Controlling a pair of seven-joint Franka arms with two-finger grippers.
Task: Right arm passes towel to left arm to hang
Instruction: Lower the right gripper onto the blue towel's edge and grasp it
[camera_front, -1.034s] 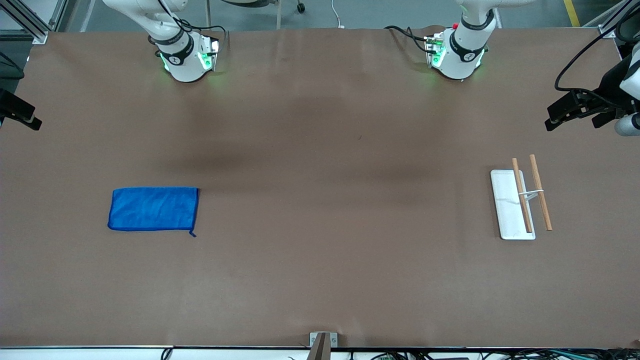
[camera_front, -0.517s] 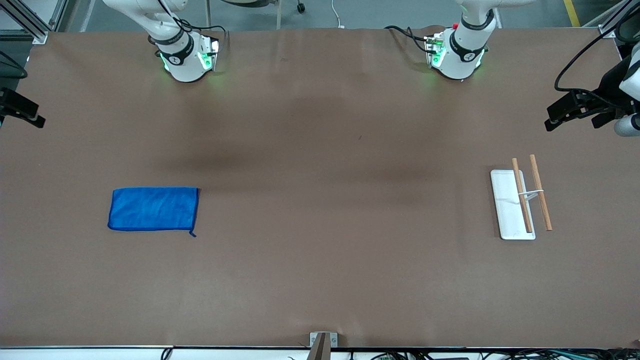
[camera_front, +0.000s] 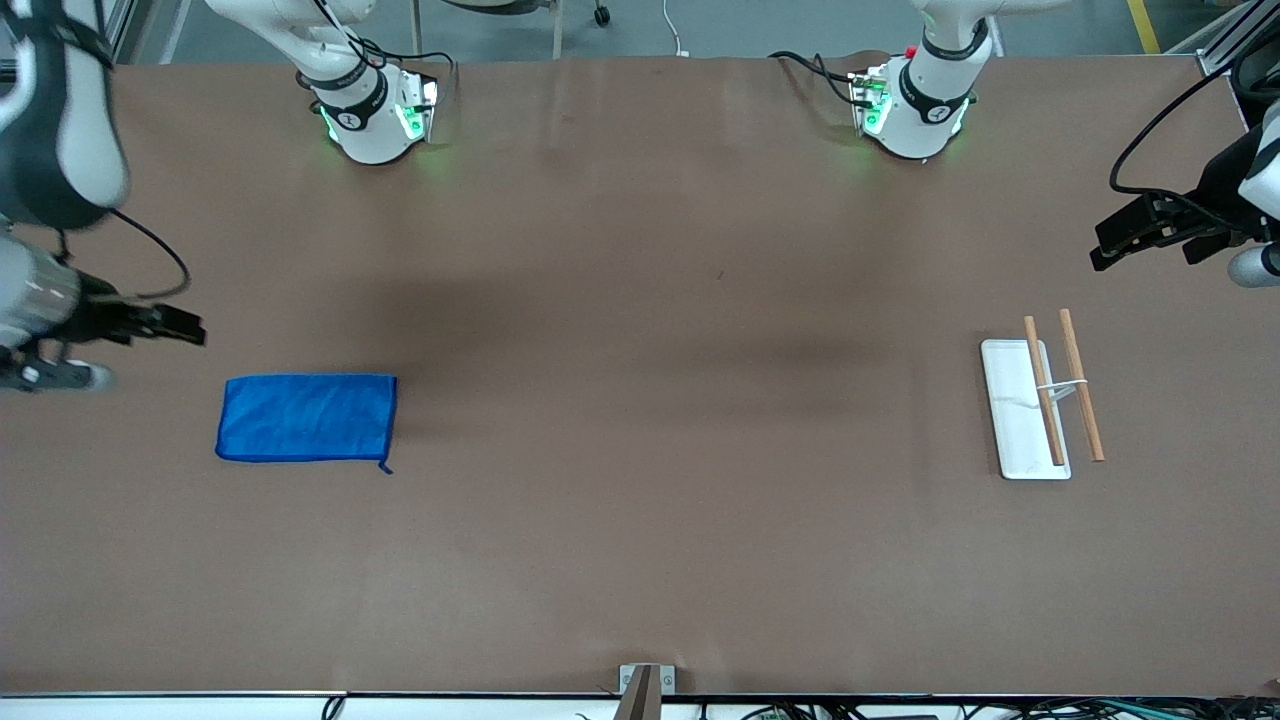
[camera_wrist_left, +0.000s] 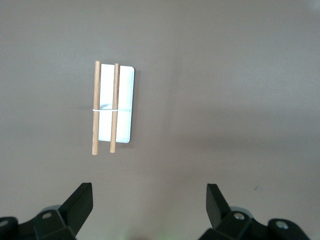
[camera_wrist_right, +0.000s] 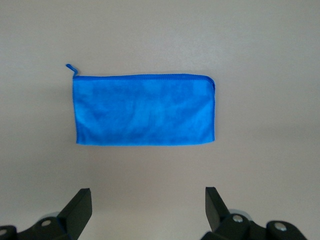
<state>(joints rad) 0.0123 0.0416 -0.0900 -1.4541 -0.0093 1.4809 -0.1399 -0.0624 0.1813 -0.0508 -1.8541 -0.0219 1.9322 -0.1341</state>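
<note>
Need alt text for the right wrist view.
A blue towel lies flat and folded on the brown table, a small loop at one corner. The right pincer hovers above it, fingers open and empty.

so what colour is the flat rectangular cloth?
Bright blue rectangular cloth, darker blue stitched hem; clearest in the right wrist view.

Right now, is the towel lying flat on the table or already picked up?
Flat on the table: the towel lies spread as a neat rectangle, and the open right gripper hangs above it without touching.
</note>
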